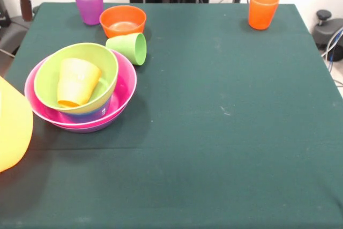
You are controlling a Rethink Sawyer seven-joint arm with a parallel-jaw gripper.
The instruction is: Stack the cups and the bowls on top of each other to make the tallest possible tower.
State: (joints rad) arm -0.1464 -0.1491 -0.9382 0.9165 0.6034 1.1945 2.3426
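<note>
While the claw isn't visible, so its state can't be told, the tower (80, 92) sits left on the desk (214, 105). Suggest next: grab the tipped green cup (128, 47) by its rim, upright it, seat it centred.

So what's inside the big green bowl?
A yellow-orange cup lies tilted inside the light green bowl. Under that bowl a blue rim peeks out, then the pink bowl. What lies under the cup is hidden.
</note>
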